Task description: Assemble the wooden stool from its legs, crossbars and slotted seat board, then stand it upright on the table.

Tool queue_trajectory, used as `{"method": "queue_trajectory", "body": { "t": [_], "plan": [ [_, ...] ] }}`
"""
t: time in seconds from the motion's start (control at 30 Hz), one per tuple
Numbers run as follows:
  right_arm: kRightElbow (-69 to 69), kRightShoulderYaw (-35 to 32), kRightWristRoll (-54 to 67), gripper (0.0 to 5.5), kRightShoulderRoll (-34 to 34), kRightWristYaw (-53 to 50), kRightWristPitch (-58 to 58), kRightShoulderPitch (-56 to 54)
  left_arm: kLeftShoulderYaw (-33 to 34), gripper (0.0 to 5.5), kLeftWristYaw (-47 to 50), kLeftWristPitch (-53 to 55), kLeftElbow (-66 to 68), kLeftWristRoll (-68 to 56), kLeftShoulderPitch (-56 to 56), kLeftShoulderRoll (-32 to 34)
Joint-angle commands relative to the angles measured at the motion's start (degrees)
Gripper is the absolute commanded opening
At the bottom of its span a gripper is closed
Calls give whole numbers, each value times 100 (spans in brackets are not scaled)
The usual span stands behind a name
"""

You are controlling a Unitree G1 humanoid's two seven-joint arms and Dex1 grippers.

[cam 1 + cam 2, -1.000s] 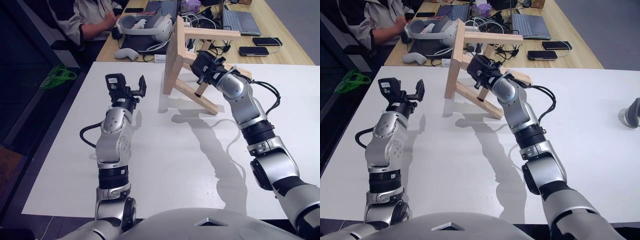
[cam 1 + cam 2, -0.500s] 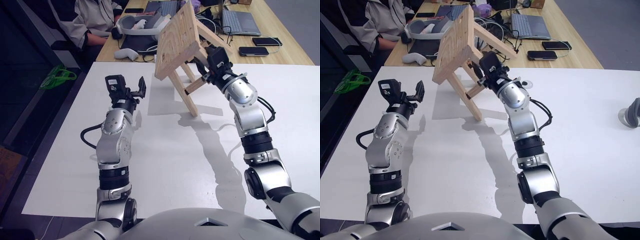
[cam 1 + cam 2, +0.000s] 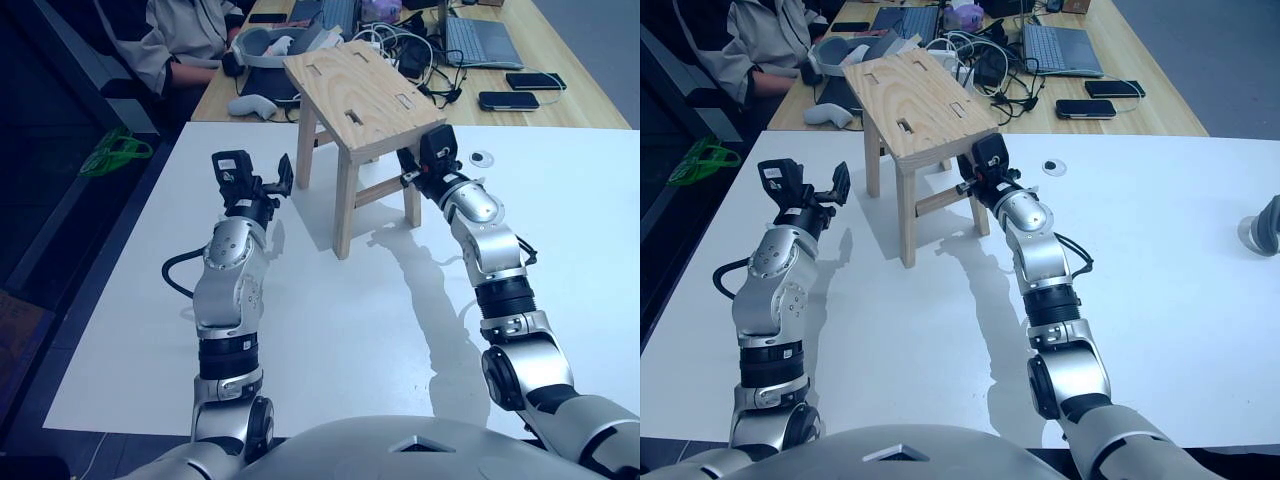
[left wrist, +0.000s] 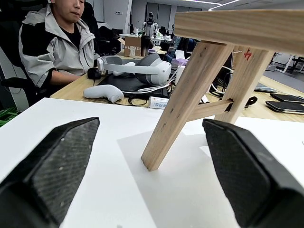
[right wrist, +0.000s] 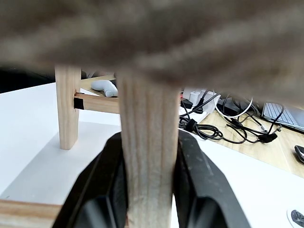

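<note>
The wooden stool [image 3: 355, 85] stands upright on the white table [image 3: 330, 330], slotted seat board on top and its legs on the tabletop, crossbars joining them. My right gripper [image 3: 420, 172] is shut on the stool's right-hand leg [image 5: 147, 156], just under the seat, with a black finger [image 5: 102, 190] pressed against each side of it. To the left of the stool, my left gripper [image 3: 262, 178] is held above the table, open and holding nothing. Between its fingers [image 4: 52, 166] a stool leg [image 4: 183, 102] and a crossbar show farther off.
A small black round piece [image 3: 484, 156] lies on the table right of the stool, and a grey object [image 3: 1265, 225] sits at the table's right edge. Behind the table, a wooden desk holds a headset [image 3: 285, 45], a controller [image 3: 250, 105], laptops, phones [image 3: 503, 100] and cables.
My right gripper has swung the stool from lying on its side, through a tilt, to standing upright on its legs. The left arm has stayed where it was.
</note>
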Motion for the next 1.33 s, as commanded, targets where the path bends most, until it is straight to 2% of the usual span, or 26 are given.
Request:
{"method": "queue_trajectory", "body": {
  "t": [0.03, 0.07, 0.2, 0.37, 0.5, 0.6, 0.67, 0.73, 0.8, 0.87, 0.93, 1.0, 1.1, 1.17, 1.27, 1.33],
  "plan": [
    [-77, -21, 116, 101, 23, -37, 27, 31, -12, 405, -16, 34, 29, 12, -40, 28],
    [-137, -49, 225, 130, 49, 30, 125, 54, -12, 405, -14, 36, 29, 15, -42, 32],
    [-515, -120, 686, 182, 1, 409, 458, 162, -14, 405, -13, 37, 32, 20, -46, 35],
    [-1327, -146, 1121, 267, -476, 974, 1127, 372, 3, 405, -11, 37, 8, 18, -31, 47],
    [-2464, 307, 1453, 337, -1616, 2104, 2255, 964, 10, 405, -31, 61, -29, 23, -42, 97],
    [-3080, 591, 1535, 337, -2533, 2889, 2598, 1318, 142, 405, -3, -55, -47, 16, -177, 186],
    [-3429, 462, 1882, 337, -2786, 3205, 2855, 1313, 306, 405, 38, -30, -52, -78, -540, 252],
    [-3769, 131, 2559, 337, -2563, 3240, 3217, 1058, 452, 405, 71, 50, -57, -180, -994, 310],
    [-3930, -291, 3292, 337, -1949, 2819, 3461, 552, 547, 405, 93, 112, -62, -268, -1389, 373],
    [-3739, -728, 3833, 337, -1059, 1987, 3402, -274, 584, 405, 115, 178, -7, -339, -1572, 367],
    [-3065, -1120, 4114, 337, -199, 1067, 3046, -1345, 515, 405, 117, 223, -6, -328, -1431, 283],
    [-2142, -1291, 3953, 337, 282, 424, 2571, -2244, 375, 405, 124, 256, -85, -287, -1199, 174],
    [-760, -685, 3059, 337, 216, 94, 2474, -2586, 253, 405, 147, 255, -107, -261, -1056, 74],
    [-245, -40, 2630, 337, -11, 195, 3047, -2324, 262, 405, 163, 250, -105, -263, -1027, 54],
    [-459, 685, 2399, 337, -388, 568, 3815, -1634, 266, 405, 197, 252, -114, -271, -991, 30],
    [-690, 882, 2297, 337, -533, 679, 3887, -1401, 261, 405, 222, 250, -133, -265, -952, 15]
  ]
}}
